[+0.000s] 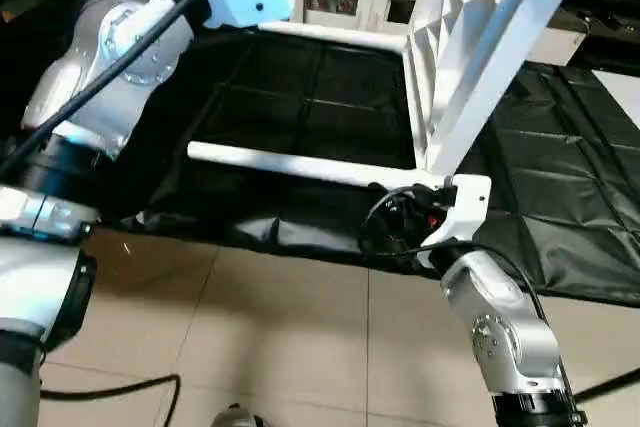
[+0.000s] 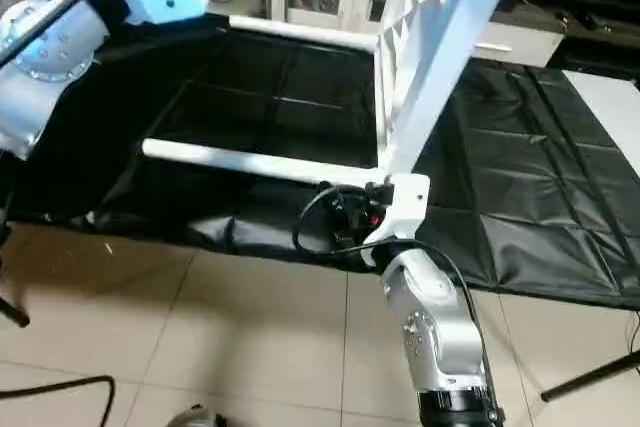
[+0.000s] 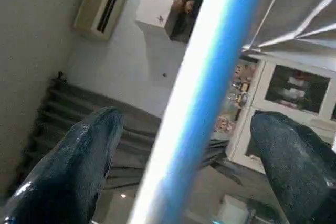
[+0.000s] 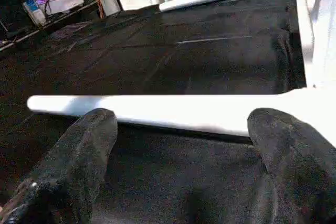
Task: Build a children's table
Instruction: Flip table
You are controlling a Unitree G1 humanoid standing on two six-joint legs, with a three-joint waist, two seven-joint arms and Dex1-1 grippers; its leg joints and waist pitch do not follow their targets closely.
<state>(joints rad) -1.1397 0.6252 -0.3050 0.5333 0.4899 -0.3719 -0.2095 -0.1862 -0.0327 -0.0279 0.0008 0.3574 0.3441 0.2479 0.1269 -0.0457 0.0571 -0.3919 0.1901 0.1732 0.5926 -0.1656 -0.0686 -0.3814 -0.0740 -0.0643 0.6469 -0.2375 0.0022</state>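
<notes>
- On the black mat [image 1: 560,197] the white tabletop [image 1: 432,57] stands on edge, ribbed underside toward the robot's left, so the table is close to built and the step in hand looks like seating or checking the legs.
- Two legs lie level over the mat from the tabletop's lower corners: the near leg [image 1: 300,165] runs out toward the left, and the far leg [image 1: 335,37] runs alongside it further back.
- The tabletop's near rim slants up from the near corner toward the top right, passing in front of the ribs.
- The right gripper [image 4: 181,150] sits low at that near corner, its fingers [image 4: 79,156] spread wide with the near leg lying across beyond them, not pinched.
- The left gripper [image 3: 191,166] is held high, its fingers [image 3: 79,166] also spread wide, and a white tube [image 3: 194,93] passes between them without touching either; I judge it to be one of the upper legs.
- To do this well, centre the tube between the left fingers before closing, and grip near the socket, not the tip.
- Any twist should follow the thread's axis; sideways pull could tip the edge-standing tabletop.
- Steadying the near corner with the right gripper first would help, since nothing else visibly braces it.
</notes>
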